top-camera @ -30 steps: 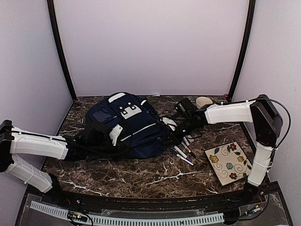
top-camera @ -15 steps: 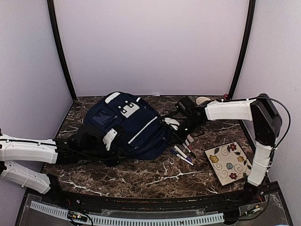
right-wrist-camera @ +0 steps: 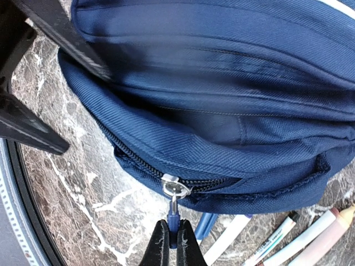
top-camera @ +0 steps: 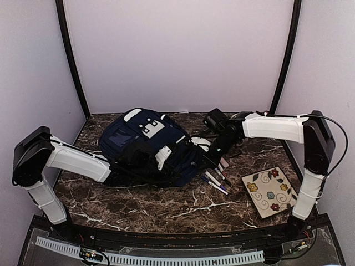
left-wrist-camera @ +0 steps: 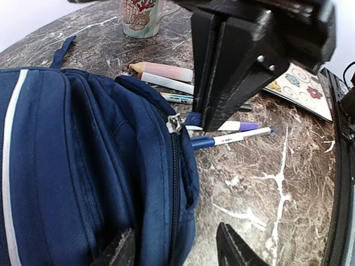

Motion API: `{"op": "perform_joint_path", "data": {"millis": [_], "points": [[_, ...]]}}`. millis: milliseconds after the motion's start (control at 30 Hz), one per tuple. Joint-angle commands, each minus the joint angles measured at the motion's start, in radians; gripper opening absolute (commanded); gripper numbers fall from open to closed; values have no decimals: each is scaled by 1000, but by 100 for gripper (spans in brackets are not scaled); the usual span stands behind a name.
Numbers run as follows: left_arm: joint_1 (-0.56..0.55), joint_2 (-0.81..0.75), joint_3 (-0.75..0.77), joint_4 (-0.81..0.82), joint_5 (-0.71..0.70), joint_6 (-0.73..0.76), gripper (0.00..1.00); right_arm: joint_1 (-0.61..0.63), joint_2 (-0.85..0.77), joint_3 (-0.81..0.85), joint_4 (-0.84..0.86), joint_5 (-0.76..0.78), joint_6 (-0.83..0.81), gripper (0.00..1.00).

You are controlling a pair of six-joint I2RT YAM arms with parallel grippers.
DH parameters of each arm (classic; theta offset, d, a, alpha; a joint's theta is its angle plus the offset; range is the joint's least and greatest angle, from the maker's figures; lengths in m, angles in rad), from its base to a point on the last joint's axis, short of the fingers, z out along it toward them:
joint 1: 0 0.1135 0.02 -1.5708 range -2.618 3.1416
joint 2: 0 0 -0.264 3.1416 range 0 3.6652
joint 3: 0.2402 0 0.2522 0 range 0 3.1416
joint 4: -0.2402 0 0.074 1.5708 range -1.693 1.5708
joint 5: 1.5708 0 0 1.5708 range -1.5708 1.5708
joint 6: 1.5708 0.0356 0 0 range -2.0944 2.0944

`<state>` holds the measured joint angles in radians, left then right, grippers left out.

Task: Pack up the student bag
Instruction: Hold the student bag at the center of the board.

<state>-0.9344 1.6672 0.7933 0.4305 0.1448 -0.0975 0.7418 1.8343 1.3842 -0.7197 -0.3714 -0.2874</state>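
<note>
Unzipping step: right gripper (right-wrist-camera: pixel 171 237) pinches the zipper pull (right-wrist-camera: pixel 173 213) of the student bag (right-wrist-camera: pixel 222 83), left gripper (left-wrist-camera: pixel 173 246) spread, holding nothing; next likely needs fabric braced, zip dragged.

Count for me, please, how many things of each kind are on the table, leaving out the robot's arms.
Student bag: 1
Pens and markers: 5
Mug: 1
Flowered plate: 1
Total: 8
</note>
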Motion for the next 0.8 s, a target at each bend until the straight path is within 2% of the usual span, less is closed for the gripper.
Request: {"op": "perform_joint_path", "data": {"millis": [0, 233, 300, 433, 533, 633, 767], "points": [[-4, 52, 45, 95, 1, 32, 51, 3, -50, 29, -54, -9, -21, 0], [-6, 120, 59, 159, -180, 44, 47, 4, -45, 39, -105, -2, -55, 0], [-6, 106, 26, 225, -167, 51, 47, 3, -47, 38, -119, 11, -66, 0], [-16, 79, -38, 381, -38, 81, 55, 2, -56, 30, -128, 7, -78, 0], [-17, 124, 33, 288, -47, 76, 57, 2, -61, 32, -130, -10, -78, 0], [-17, 176, 86, 224, -52, 96, 50, 2, -65, 36, -130, -11, -73, 0], [-17, 188, 82, 246, -28, 106, 33, 0, -67, 29, -127, 9, -74, 0]]}}
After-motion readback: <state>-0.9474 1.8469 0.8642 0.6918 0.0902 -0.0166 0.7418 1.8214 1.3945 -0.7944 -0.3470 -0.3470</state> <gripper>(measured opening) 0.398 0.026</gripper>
